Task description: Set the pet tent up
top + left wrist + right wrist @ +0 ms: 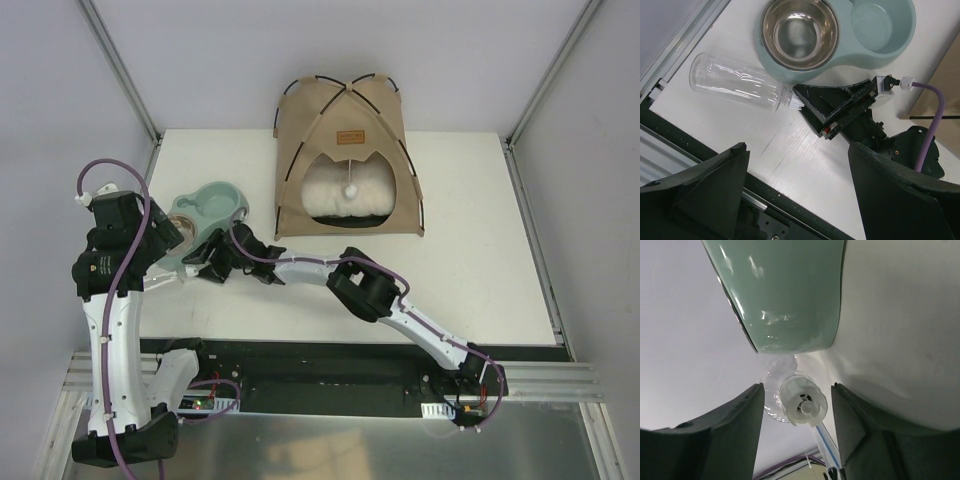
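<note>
The pet tent (345,130) stands upright at the back of the table, tan with black poles and a brown label (349,137). A white pom-pom (350,190) hangs in its doorway over a fluffy cushion (340,200). Both grippers are well in front and to the left of the tent. My right gripper (797,387) is open, its jaws on either side of a clear bottle's white cap (801,402) with gaps showing. My left gripper (797,147) is open above the table's left side, nothing between its fingers.
A clear plastic bottle (735,80) lies on its side by the left table edge. Behind it sits a mint double pet bowl (885,50) with a steel insert (800,32). The right arm (370,285) stretches across the table's front.
</note>
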